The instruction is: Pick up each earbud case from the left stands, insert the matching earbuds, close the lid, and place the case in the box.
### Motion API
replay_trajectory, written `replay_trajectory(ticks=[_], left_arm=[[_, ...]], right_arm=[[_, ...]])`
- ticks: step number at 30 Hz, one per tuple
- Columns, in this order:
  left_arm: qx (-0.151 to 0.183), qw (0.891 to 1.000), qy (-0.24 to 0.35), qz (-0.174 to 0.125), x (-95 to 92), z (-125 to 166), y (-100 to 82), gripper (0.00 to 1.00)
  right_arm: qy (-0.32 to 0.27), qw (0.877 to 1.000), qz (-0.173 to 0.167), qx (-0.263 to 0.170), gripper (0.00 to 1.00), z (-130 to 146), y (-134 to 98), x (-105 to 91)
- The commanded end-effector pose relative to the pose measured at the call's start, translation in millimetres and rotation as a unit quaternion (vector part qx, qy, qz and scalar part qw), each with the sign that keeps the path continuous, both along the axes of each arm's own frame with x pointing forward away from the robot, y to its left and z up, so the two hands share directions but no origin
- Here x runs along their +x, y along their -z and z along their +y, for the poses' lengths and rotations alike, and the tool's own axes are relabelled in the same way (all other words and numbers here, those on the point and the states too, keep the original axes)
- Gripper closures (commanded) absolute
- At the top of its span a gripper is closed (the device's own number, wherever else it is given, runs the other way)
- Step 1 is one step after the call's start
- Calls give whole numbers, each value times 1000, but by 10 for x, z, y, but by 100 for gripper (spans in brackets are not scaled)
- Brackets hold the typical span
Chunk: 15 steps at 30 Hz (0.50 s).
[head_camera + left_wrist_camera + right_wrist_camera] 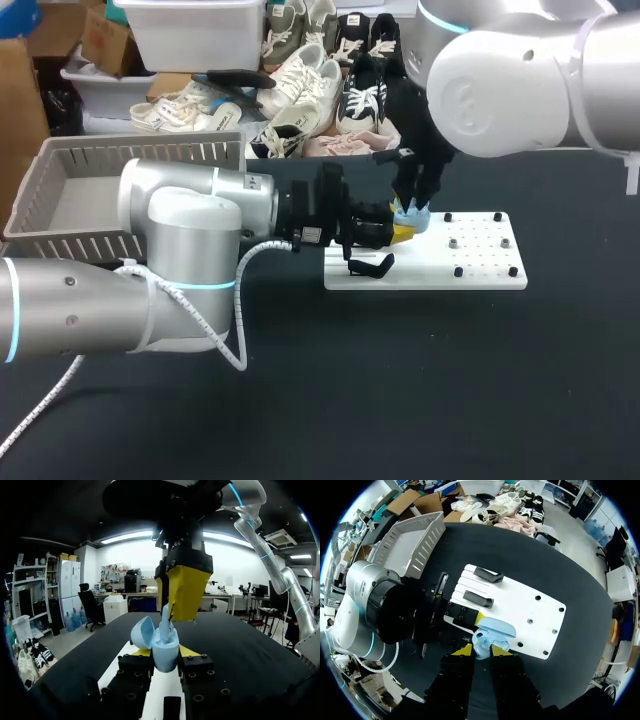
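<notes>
One pale-blue earbud case (165, 656), lid swung open, is held off the bench between the left fingers (189, 651), which press it from two sides; in the head view it hangs near the 12 o'clock edge of the white board (480, 277). One earbud (165, 621) pokes stem-out from the case, pinched between the nearly closed right fingers (187, 590), which come straight down onto it. Two black stands (487, 574) sit at the board's 9 o'clock end; four black pegs (497, 215) dot its 3 o'clock half. One grey slatted box (60, 243) stands at 9 o'clock of the board, beyond the left arm (190, 225); the right arm (500, 90) enters from 2 o'clock. The bench (400, 390) is covered in black.
</notes>
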State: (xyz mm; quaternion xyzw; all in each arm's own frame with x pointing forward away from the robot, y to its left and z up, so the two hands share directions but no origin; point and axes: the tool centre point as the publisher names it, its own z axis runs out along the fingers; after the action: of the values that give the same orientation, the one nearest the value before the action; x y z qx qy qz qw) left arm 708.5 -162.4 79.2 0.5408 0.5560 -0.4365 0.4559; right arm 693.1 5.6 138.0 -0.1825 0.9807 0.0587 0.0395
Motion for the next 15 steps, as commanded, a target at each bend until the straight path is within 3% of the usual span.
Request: replay_trajectory(ticks=[1,15], left_arm=[[-1,1000,0,-1,-2,4,4,100],[-1,1000,0,-1,-2,4,4,100]], right_arm=[[0,1000,-1,0,100,12,12,-12],[-1,1000,4,3,100,32,65,10]])
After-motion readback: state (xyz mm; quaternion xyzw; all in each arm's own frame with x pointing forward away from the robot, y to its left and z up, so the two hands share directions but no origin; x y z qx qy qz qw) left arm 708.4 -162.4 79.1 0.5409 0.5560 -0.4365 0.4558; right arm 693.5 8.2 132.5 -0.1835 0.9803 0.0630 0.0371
